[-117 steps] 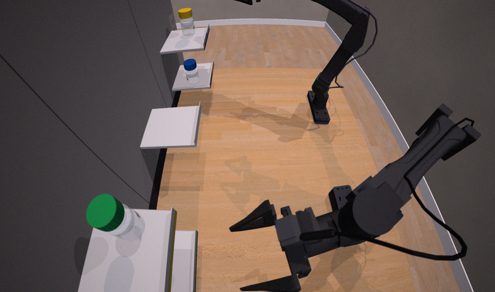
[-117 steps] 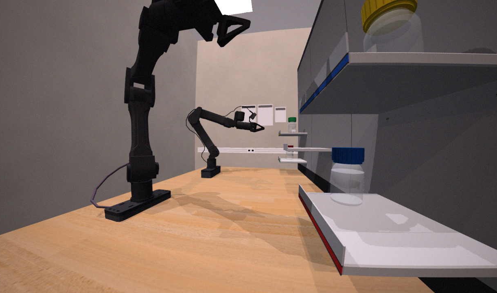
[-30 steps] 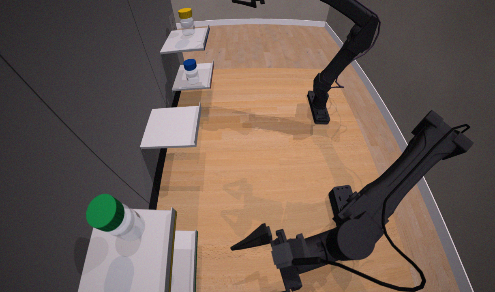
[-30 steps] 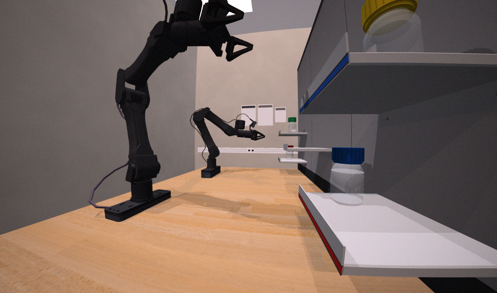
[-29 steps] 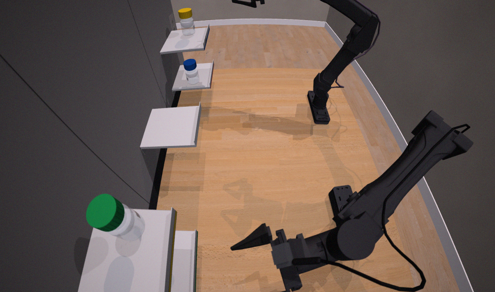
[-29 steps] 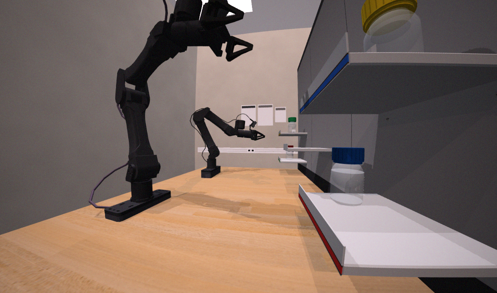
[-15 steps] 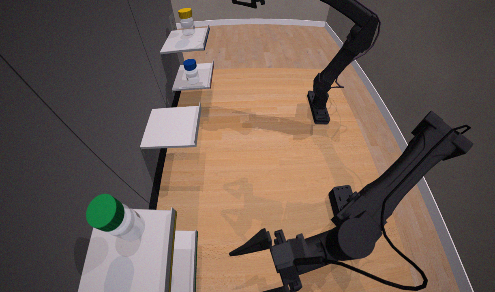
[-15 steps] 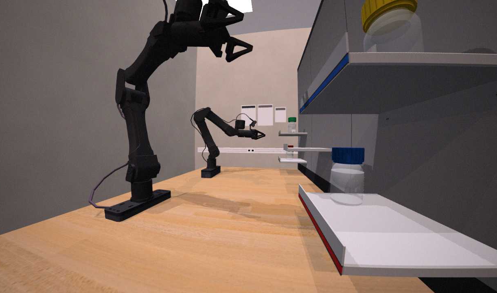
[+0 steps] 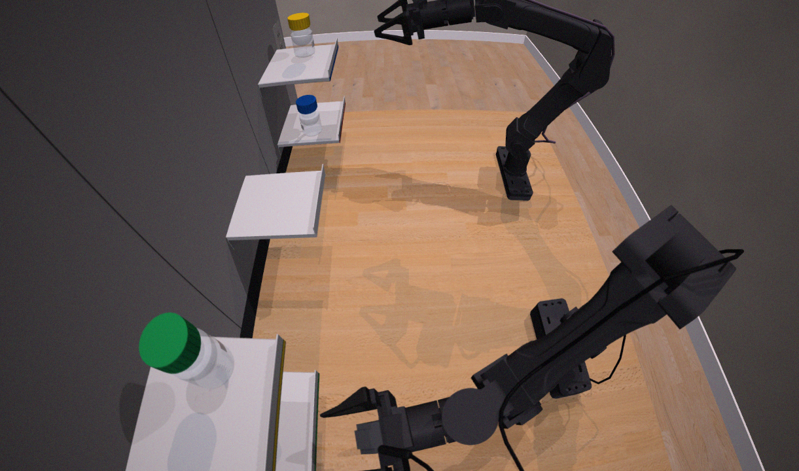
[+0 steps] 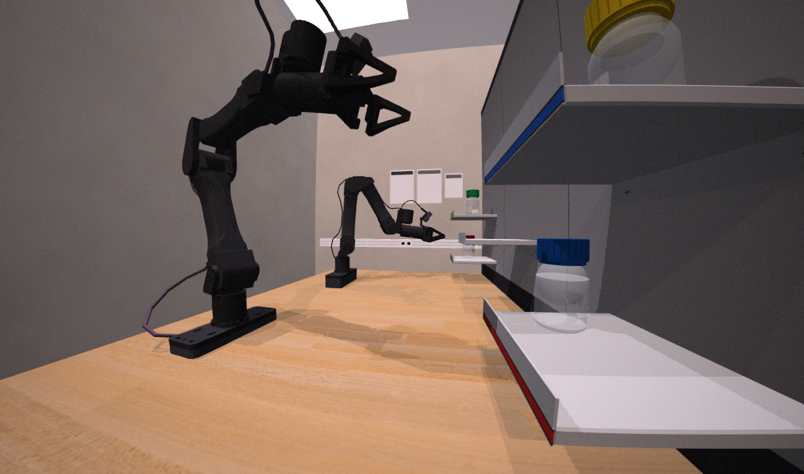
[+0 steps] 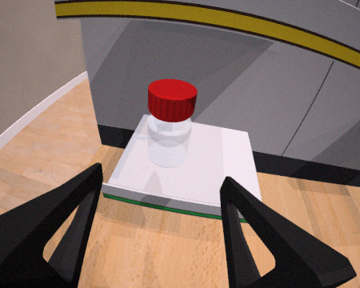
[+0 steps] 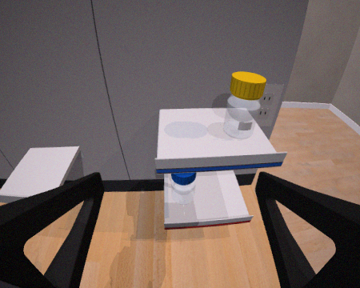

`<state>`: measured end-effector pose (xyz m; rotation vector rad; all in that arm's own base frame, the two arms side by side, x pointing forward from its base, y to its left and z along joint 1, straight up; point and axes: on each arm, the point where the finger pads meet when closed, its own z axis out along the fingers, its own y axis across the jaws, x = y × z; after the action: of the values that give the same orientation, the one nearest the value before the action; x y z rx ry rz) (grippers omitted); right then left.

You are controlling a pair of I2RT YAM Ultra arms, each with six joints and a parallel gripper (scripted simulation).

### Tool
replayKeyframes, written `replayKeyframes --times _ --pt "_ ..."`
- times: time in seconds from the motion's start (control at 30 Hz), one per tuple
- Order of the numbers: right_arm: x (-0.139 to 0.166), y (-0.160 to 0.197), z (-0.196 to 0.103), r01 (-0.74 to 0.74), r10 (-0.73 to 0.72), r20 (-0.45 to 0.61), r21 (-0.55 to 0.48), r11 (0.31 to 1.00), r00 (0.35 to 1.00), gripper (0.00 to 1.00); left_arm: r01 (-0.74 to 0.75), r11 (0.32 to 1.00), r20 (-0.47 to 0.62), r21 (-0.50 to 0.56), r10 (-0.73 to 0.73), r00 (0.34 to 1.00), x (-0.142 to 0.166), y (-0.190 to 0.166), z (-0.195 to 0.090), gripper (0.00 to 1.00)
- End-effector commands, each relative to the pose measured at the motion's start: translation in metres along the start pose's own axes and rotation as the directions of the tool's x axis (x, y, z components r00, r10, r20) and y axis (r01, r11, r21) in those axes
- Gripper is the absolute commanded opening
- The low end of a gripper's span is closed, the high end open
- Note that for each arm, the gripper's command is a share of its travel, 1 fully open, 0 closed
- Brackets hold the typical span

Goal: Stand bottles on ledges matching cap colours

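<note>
Wood tbl; L fingers open, empty.

The yellow-capped bottle (image 12: 244, 114) is standing on the blue-strip ledge (image 12: 212, 146), above the blue-capped bottle (image 12: 183, 187).
</note>
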<state>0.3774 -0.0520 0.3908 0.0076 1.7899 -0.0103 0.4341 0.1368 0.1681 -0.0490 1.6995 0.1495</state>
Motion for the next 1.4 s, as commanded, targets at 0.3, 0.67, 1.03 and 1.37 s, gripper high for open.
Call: replayKeyframes --times 0.3,0.67,1.03,1.37 --pt "0.07 -0.004 0.013 0.017 -0.017 0.061 0.004 1.0 0.998 1.0 0.064 0.998 0.059 0.002 -0.064 0.996 0.017 -0.004 0.063 0.81" --pt "0.124 -0.001 0.023 -0.014 0.014 -0.016 0.014 1.0 1.0 1.0 0.071 0.997 0.047 0.007 -0.071 0.996 0.028 -0.005 0.074 0.81" --pt "0.12 -0.001 0.023 -0.011 0.012 -0.009 0.014 1.0 1.0 1.0 0.075 0.997 0.022 0.01 -0.075 0.997 0.033 -0.007 0.083 0.81" --pt "0.12 -0.001 0.023 -0.011 0.012 -0.009 0.014 1.0 1.0 1.0 0.075 0.997 0.022 0.01 -0.075 0.997 0.032 -0.007 0.095 0.81"
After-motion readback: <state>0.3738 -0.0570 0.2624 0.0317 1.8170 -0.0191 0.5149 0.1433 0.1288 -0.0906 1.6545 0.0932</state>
